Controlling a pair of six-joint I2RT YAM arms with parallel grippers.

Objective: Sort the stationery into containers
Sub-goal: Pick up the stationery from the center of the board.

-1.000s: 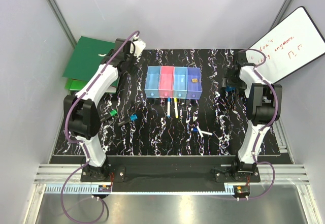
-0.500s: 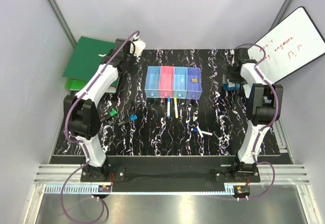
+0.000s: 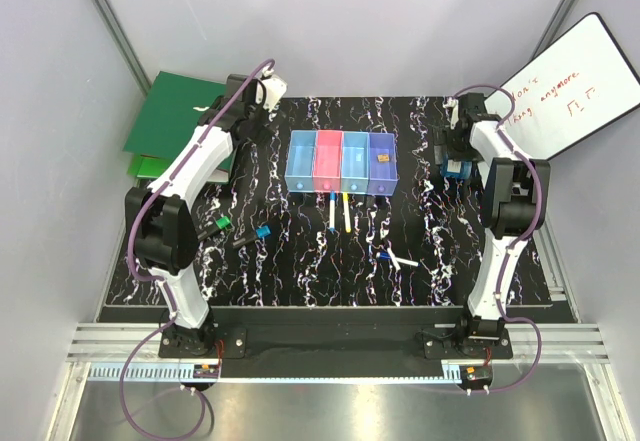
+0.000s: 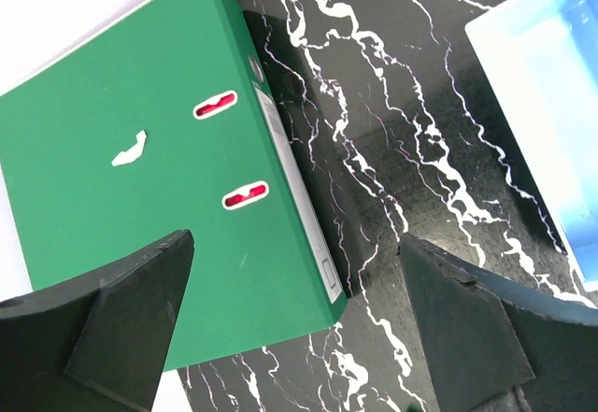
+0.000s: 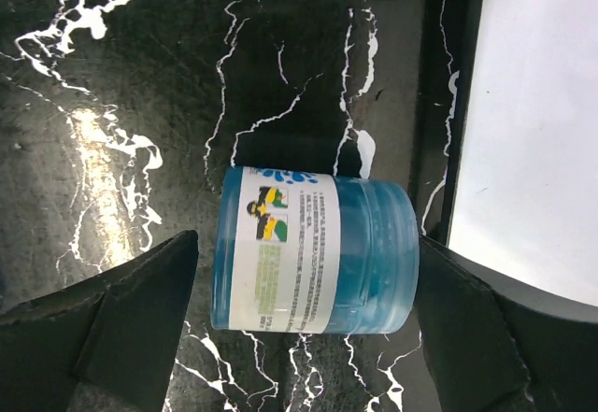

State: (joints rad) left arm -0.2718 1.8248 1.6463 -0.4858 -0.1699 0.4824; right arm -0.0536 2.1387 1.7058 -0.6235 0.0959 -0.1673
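Widening since before, right tool flanks blue jar ungripped; left tool spread.

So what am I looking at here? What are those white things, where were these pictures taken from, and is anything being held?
The white things are two robot arms, bolted at the near edge of a black marbled table. One picture looks down from above. The other two come from a camera on each wrist, so the dark wedges in them are that arm's own fingers. On the table stands a row of four plastic bins, with pens and a green marker lying loose in front. The left gripper hangs open by a green binder, holding nothing. The right gripper is open around a blue jar lying on its side, not gripping it.
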